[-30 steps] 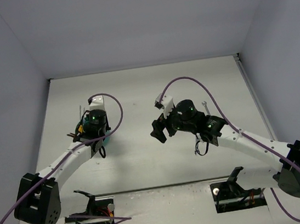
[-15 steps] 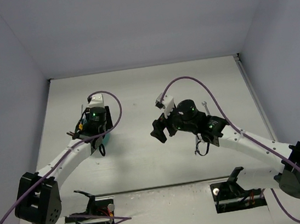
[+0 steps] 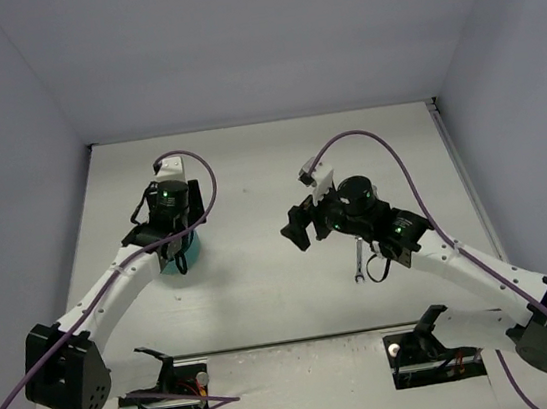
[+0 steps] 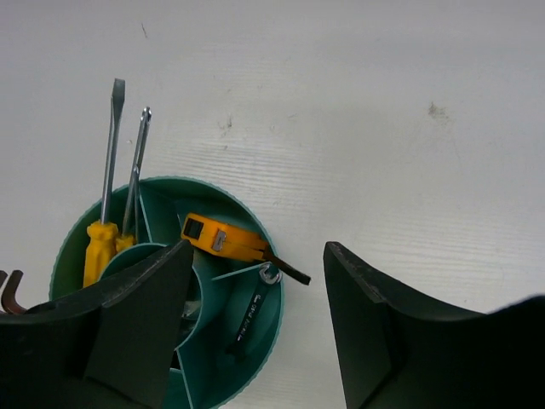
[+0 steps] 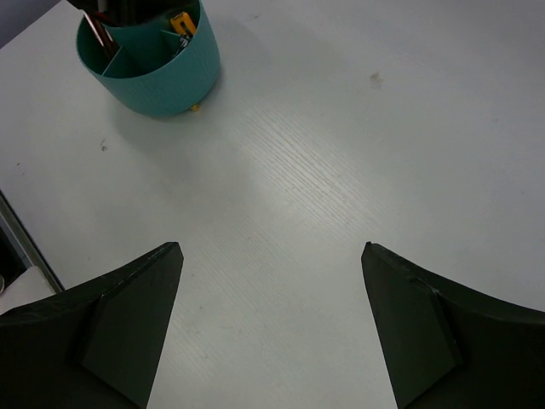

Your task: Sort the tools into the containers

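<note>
Overhead view: the two arms reach from the lower edge of the frame over a white bench (image 3: 249,167) enclosed by pale walls. The left arm ends left of centre, directly above the teal bowl (image 3: 190,253), of which only the right and lower rim shows beneath the wrist. The right arm ends right of centre, well apart from the bowl, with the right fingers (image 3: 300,227) pointing towards the left of the frame. A silver wrench (image 3: 360,266) lies on the bench just below that wrist, partly hidden by the arm. Left wrist view: the left fingers (image 4: 140,328) stand wide apart with nothing between them, over the bowl, which sits at lower left. Dividers split the bowl into compartments. Two yellow-handled screwdrivers (image 4: 100,244) stand in the upper-left compartment, their shafts leaning out over the rim towards the top of the frame. An orange-and-black utility knife (image 4: 223,241) lies in the upper-right compartment, its dark tip overhanging the rim. A slim dark ring-ended tool (image 4: 246,317) rests in the right compartment, its silver ring near the rim. Bent hex keys (image 4: 10,290) show at the far left edge; their compartment cannot be told. Right wrist view: the right fingers are likewise apart and empty above bare bench, with the bowl at upper left.
</note>
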`<state>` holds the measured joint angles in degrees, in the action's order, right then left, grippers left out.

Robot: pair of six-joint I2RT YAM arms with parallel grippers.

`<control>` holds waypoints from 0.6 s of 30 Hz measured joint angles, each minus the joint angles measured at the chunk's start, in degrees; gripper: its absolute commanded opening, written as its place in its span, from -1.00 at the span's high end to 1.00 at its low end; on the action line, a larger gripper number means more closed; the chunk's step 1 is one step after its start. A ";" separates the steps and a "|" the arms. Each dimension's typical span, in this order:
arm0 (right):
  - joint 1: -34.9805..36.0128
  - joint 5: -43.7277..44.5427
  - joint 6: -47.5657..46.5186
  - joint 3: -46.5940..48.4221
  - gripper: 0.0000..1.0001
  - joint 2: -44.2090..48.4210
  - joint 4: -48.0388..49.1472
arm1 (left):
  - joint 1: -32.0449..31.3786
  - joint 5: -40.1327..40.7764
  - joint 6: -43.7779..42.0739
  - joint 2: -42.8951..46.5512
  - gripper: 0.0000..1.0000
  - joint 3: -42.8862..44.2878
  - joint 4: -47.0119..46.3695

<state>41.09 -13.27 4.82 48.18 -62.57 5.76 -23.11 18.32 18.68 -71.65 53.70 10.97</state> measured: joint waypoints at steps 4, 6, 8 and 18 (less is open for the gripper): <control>-2.43 0.54 1.30 0.00 -0.77 1.42 -0.47 | 0.00 -0.22 0.02 -1.24 -0.22 5.03 2.76; -3.55 1.10 1.90 0.00 -0.81 2.00 -0.94 | 0.00 -0.40 0.02 -2.25 -0.23 7.61 3.69; -4.52 2.50 2.63 0.09 -0.86 2.19 -1.70 | 0.00 -0.64 0.01 -3.01 -0.23 9.79 5.51; -16.26 10.69 9.81 1.89 -0.87 0.35 -9.46 | 0.16 -1.88 -0.98 -8.11 -0.31 23.38 14.16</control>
<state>24.82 -2.58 14.63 50.07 -62.21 -3.71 -22.95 16.44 17.70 -79.76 77.08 25.14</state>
